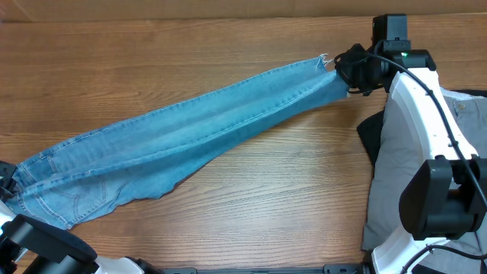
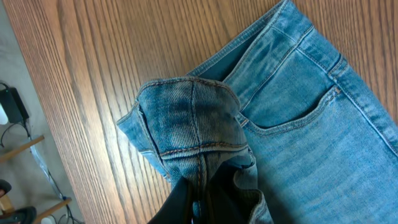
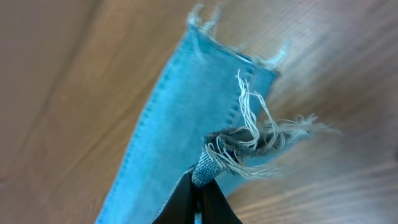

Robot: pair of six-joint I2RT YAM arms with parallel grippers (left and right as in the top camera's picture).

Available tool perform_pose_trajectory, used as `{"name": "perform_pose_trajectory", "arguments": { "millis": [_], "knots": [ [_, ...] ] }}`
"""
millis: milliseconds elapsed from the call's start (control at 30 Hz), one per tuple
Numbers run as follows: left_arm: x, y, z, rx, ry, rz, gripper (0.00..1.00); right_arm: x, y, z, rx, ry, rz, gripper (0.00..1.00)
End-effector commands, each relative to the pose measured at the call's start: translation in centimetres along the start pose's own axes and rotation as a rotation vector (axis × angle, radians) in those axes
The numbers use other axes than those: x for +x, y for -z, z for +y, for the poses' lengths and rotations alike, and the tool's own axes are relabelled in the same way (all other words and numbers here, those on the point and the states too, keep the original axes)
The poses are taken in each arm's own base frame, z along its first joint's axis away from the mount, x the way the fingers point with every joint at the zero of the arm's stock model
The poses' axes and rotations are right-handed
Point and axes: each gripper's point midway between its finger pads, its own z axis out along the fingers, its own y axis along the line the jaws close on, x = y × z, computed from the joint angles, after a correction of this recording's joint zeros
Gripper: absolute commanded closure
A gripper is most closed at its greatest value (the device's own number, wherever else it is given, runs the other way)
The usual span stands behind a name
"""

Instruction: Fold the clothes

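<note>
Left gripper point(image 2: 199, 196): jaws pinched shut on the bunched waistband; right gripper point(image 3: 198, 186): jaws likewise closed on a frayed ankle hem. Jeans point(image 1: 190, 125): stretched out diagonally across the table point(image 1: 266, 205), near-left to far-right; the fold likely wants even tension, with the hem carried squarely onto the waistband. Bare wood lies on both sides, while grey trousers point(image 1: 475, 122) and black cloth point(image 1: 370, 137) crowd the right edge.

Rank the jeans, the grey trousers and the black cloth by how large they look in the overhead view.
1. jeans, clearly the largest, stretched out long.
2. grey trousers, partly hidden by the right arm, so their full extent is unsure.
3. black cloth, only a sliver shows beside the trousers.
</note>
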Motion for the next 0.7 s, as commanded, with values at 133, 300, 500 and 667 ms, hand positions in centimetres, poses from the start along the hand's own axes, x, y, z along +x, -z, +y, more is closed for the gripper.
{"name": "perform_pose_trajectory", "arguments": {
  "millis": [133, 300, 500, 667],
  "knots": [
    [-0.7, 0.1, 0.0, -0.012, 0.006, -0.024, 0.91, -1.8, -0.1, -1.6, 0.083, -0.06, -0.08, 0.96],
    [-0.3, -0.4, -0.1, -0.015, 0.0, -0.013, 0.91, -1.4, -2.7, -2.5, 0.11, -0.106, -0.047, 0.96],
    [0.1, -1.0, -0.1, -0.019, -0.002, -0.004, 0.91, -1.8, -5.2, -1.5, 0.044, -0.1, -0.028, 0.96],
    [0.2, -1.2, -0.1, -0.017, -0.002, -0.002, 0.91, -1.5, -5.9, -1.7, 0.048, -0.104, -0.015, 0.96]
  ]
}}
